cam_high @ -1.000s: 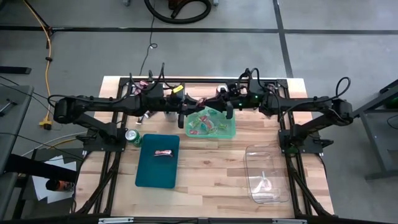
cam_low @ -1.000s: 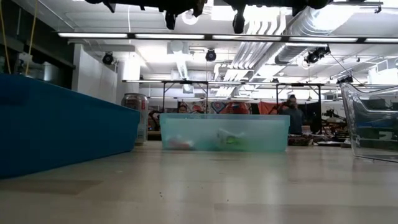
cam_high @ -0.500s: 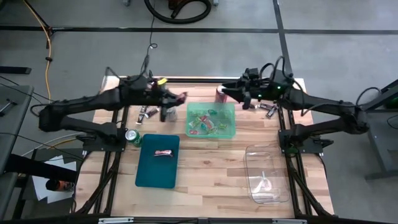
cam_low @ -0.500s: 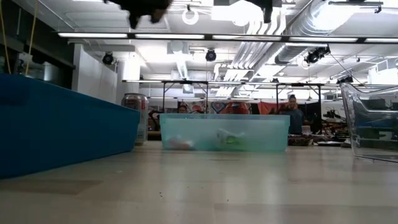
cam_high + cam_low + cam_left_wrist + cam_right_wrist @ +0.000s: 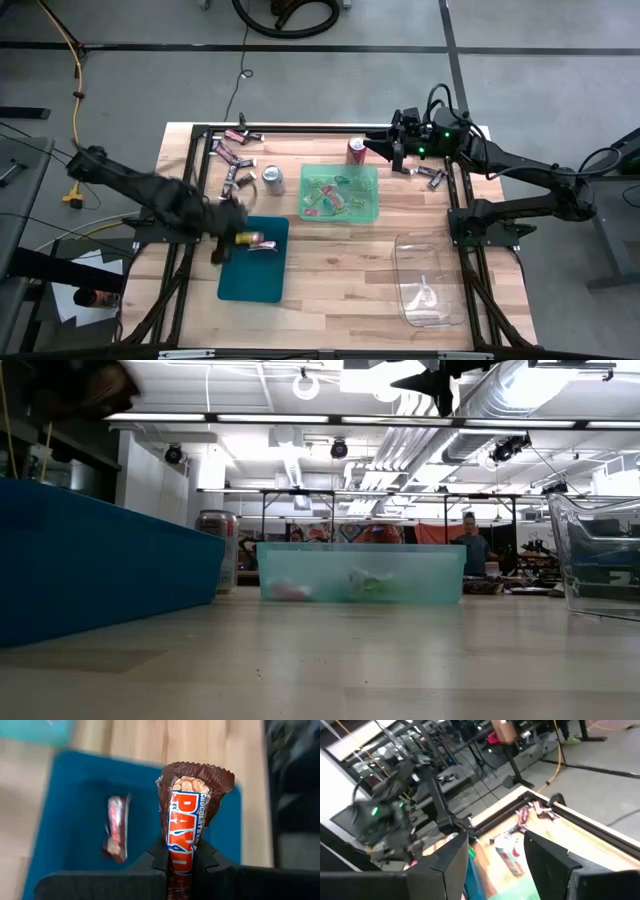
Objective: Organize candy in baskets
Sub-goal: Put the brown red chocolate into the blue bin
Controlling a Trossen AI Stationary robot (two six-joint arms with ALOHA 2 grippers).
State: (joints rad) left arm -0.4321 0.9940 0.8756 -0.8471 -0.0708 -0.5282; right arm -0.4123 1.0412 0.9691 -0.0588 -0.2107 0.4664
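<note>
My left gripper [image 5: 181, 866] is shut on a candy bar [image 5: 192, 810] in a dark brown wrapper with an orange and blue label. It hangs over the far left part of the dark teal basket [image 5: 255, 270], where a red candy [image 5: 116, 827] lies on the floor. My right gripper [image 5: 492, 865] stands open and holds nothing, high over the table's far edge beside a red soda can [image 5: 356, 150]. The light green basket [image 5: 340, 193] holds several candies. The clear basket [image 5: 430, 280] sits near the right. My left gripper pinches one end of the bar [image 5: 180, 854] between its two fingers. The bar runs on along the fingers and sticks out past their tips. The fingers slant downward from the table's left. The bar is lifted clear above the teal basket [image 5: 75, 820].
Loose candies lie at the far left [image 5: 235, 155] and far right [image 5: 435, 178] of the table. A silver can [image 5: 272, 179] stands left of the green basket. In the low view the teal basket's wall [image 5: 100, 560] fills the left.
My left gripper has swung from above the green basket's far left corner toward the table's near left, down over the teal basket. It has tipped downward and carried the candy bar along. My right gripper has drawn back from over the green basket toward the far right edge.
</note>
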